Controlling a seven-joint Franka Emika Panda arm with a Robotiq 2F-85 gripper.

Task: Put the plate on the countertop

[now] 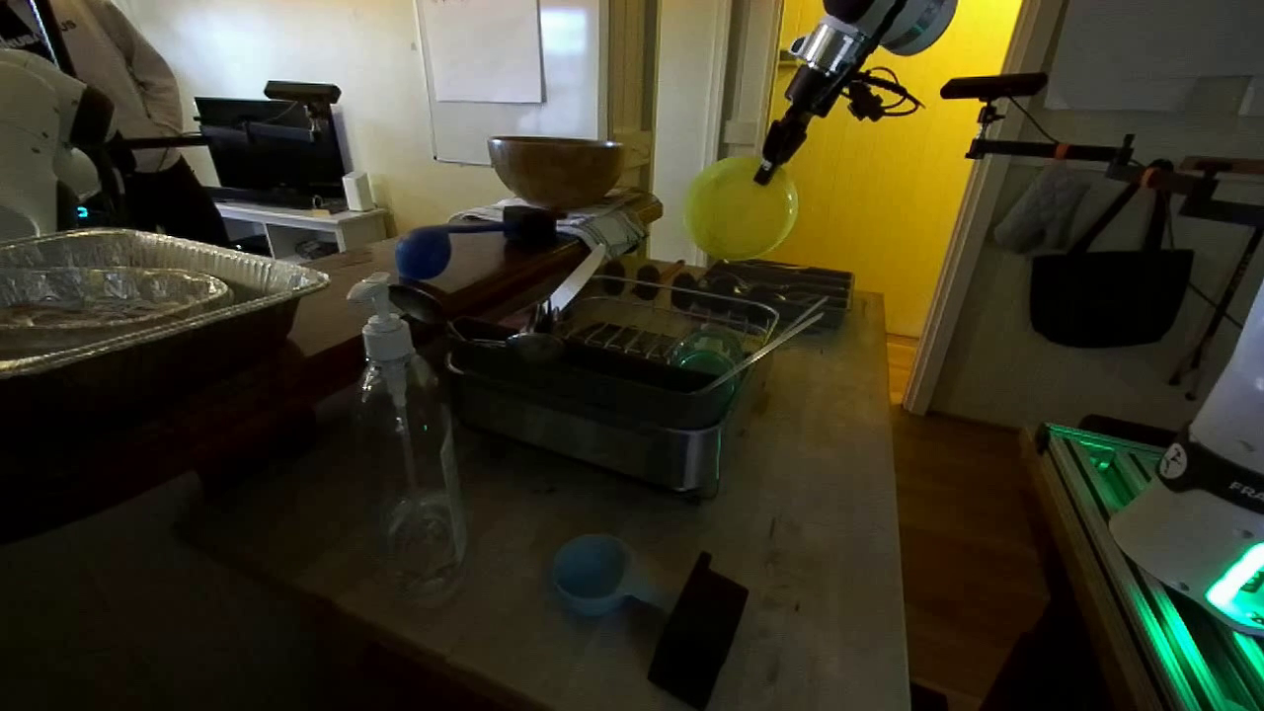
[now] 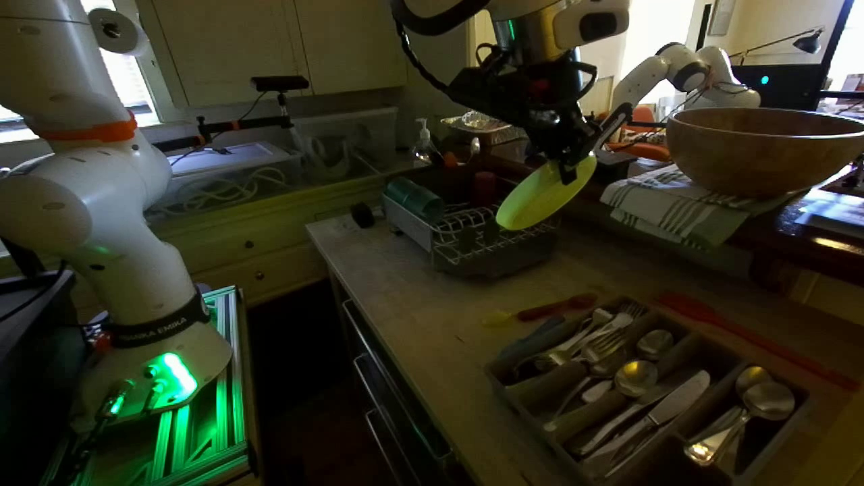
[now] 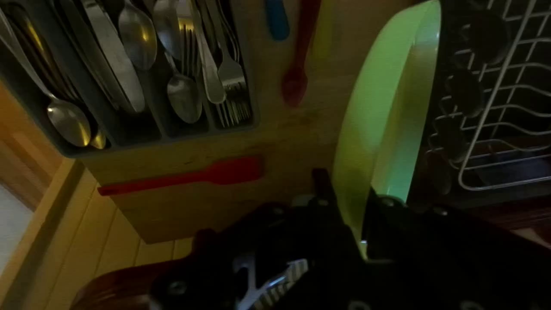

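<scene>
One plate [image 1: 729, 219] in one pincer [image 3: 347, 184]

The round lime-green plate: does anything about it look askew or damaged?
Askew, yes: the black gripper holds the round lime-green plate by its rim, tilted steeply in midair rather than lying flat. No damage shows.

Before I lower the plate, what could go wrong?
Slip: the gripper holds the plate by one edge, steeply tilted, so it might pivot or drop.
Snag: in the wrist view it shows right beside the rack, gap unclear; straight down may catch.
Bad landing: the cutlery tray and red spatula lie on the counter, so it could end up propped, not flat.
</scene>
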